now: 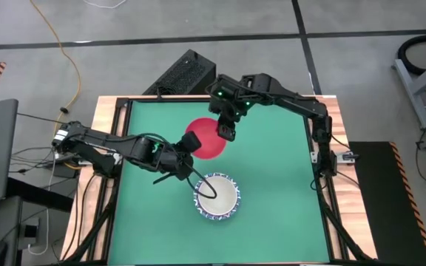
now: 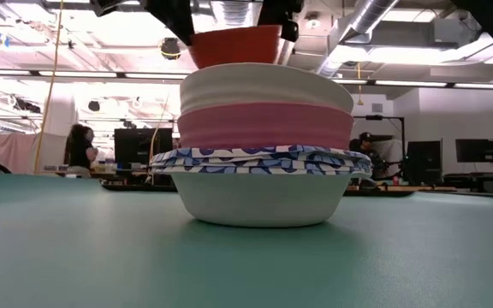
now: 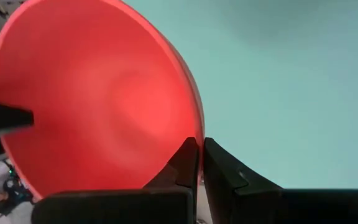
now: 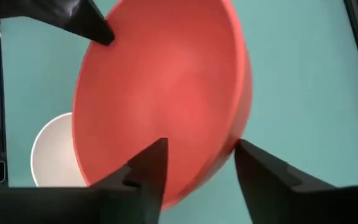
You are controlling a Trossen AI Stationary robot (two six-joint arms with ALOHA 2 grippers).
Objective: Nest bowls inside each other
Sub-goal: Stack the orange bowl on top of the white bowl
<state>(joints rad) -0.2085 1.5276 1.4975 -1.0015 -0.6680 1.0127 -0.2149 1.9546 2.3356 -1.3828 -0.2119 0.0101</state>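
Observation:
A red bowl (image 1: pixel 208 138) hangs in the air over the green table, beyond a stack of bowls (image 1: pixel 217 196). In the low view the stack (image 2: pixel 264 162) has blue-rimmed white bowls at the bottom, then a pink one, then a cream-white one. The lowest rests on its base. The red bowl (image 2: pixel 234 47) shows above it. My left gripper (image 3: pixel 199 144) is shut on the red bowl's rim from the left. My right gripper (image 4: pixel 197 152) stands open at the opposite rim, one finger inside the bowl and one outside. My left gripper pinches the red bowl's rim (image 3: pixel 197 127) on its left side, one finger inside the bowl and one outside. The fingers come slanting down from the table's left. The bowl is lifted clear of the table, opening up. My right gripper's fingers straddle the rim (image 4: pixel 232 146); whether they touch it I cannot tell.
The table's raised black frame (image 1: pixel 117 111) runs round the green mat. A black cable loop (image 1: pixel 204 186) from my left arm hangs over the stack's top bowl. There is bare green mat to the right of the stack and the red bowl.

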